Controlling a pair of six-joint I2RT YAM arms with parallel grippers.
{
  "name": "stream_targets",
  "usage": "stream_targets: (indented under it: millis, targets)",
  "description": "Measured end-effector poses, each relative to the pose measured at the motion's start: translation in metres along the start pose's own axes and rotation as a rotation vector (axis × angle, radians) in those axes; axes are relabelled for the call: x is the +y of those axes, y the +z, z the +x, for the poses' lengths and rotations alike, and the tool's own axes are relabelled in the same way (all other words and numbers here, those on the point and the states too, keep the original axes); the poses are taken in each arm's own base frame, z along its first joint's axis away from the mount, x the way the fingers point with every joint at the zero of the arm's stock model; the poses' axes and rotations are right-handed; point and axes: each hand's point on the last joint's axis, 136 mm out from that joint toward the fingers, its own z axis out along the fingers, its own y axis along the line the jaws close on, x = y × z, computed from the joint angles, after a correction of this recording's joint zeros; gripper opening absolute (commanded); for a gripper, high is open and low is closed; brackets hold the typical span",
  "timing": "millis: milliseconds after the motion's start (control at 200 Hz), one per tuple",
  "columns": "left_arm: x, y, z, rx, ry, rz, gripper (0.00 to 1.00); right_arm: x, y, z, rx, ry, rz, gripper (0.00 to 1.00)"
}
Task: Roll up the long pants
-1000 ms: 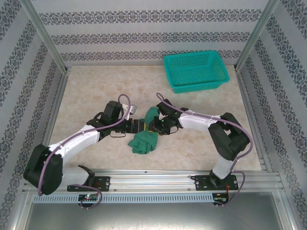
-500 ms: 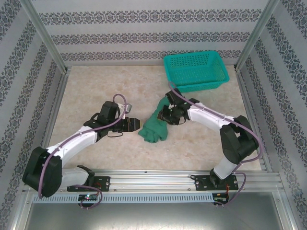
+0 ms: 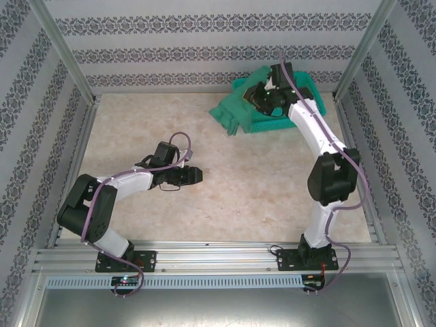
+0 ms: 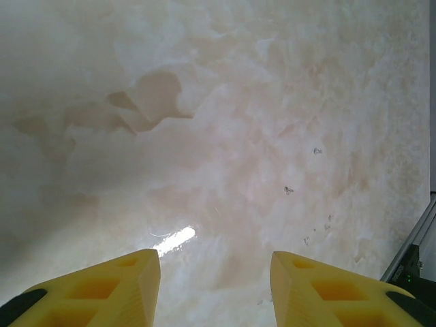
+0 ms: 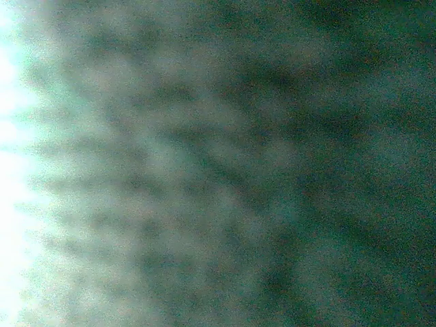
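The pants (image 3: 231, 114) are one bunched green bundle in the upper right of the top view, hanging across the left rim of the basket (image 3: 289, 124) and spilling onto the desk (image 3: 238, 197) beside it. The right end effector (image 3: 262, 101) is at the bundle's right end, over the basket, and looks clamped on the cloth. Its jaws are hidden, so the grip is a judgement from how the pants hang off it. In the right wrist view the cloth (image 5: 272, 170) is a dark green blur close to the lens.

The left end effector (image 3: 197, 175) hovers over bare desk left of centre, well apart from the pants. Its yellow fingers (image 4: 109, 283) stand apart with nothing between them.

The pants should be light, limp and not fragile. A pinch lifts only the fold it catches, and the rest sags and trails. The bundle looks loose rather than rolled tight, so a firm hold wants several layers at once — or the thicker waistband, which I cannot pick out here.

Count: one pair of pants, one basket, two end effectors.
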Motion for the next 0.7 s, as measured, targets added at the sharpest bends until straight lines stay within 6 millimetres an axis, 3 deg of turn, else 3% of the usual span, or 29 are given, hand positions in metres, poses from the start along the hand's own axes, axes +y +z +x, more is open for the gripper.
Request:
stream_targets:
  millis: [200, 435, 570, 699]
  targets:
    - [-0.002, 0.002, -0.017, -0.019, 0.010, 0.002, 0.42, -0.026, 0.021, -0.058, -0.036, 0.071, 0.002, 0.00]
    - [-0.004, 0.008, -0.036, -0.021, 0.012, 0.003, 0.40, -0.054, 0.018, -0.120, -0.108, 0.144, -0.032, 0.00]
    - [-0.002, 0.015, -0.040, -0.011, 0.005, 0.000, 0.39, -0.092, 0.022, -0.146, -0.144, 0.198, -0.011, 0.00]
    - [0.002, 0.018, -0.038, -0.001, -0.003, -0.007, 0.39, -0.144, 0.045, -0.158, -0.143, 0.267, 0.033, 0.00]
